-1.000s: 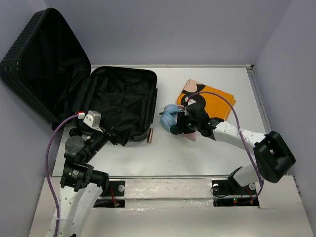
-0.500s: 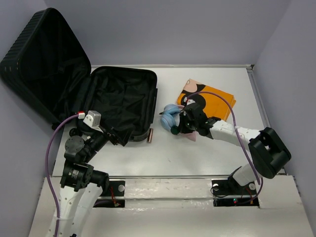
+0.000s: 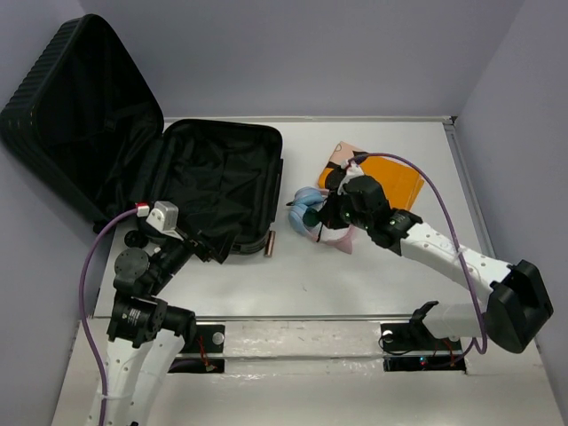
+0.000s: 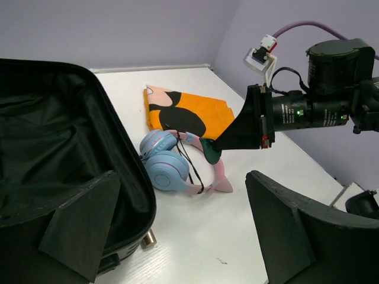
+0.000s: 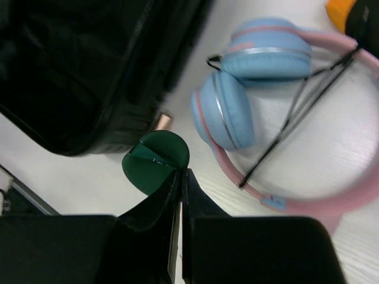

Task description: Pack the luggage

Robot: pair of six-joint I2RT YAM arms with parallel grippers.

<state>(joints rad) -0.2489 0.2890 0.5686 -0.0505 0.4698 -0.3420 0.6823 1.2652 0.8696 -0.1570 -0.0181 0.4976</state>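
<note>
In the top view the right arm is covering part of the blue-and-pink headphones (image 3: 304,206) and a corner of the orange printed fold (image 3: 395,182), and its own body is hiding its fingertips. Both wrist views are cutting the luggage (image 3: 213,182) off at the frame edge. What the small dark green round piece (image 5: 155,161) is cannot be made out.

The luggage is sitting open at the upper left of the top view. Its base is lying flat on the table (image 3: 355,284) with the black lining facing up, and its ribbed lid is leaning back toward the upper-left corner. Opened out, the two halves are stretching from that corner toward the middle of the frame. A small brown cylinder (image 3: 272,243) is lying just beside the base's lower right corner.

The right gripper (image 5: 180,174) is pressing its fingers together on the edge of the green piece and hanging above the table just beside the headphones. The left gripper (image 3: 211,246) is hovering at the base's lower edge, with its fingers (image 4: 83,225) spread wide and gripping nothing.
</note>
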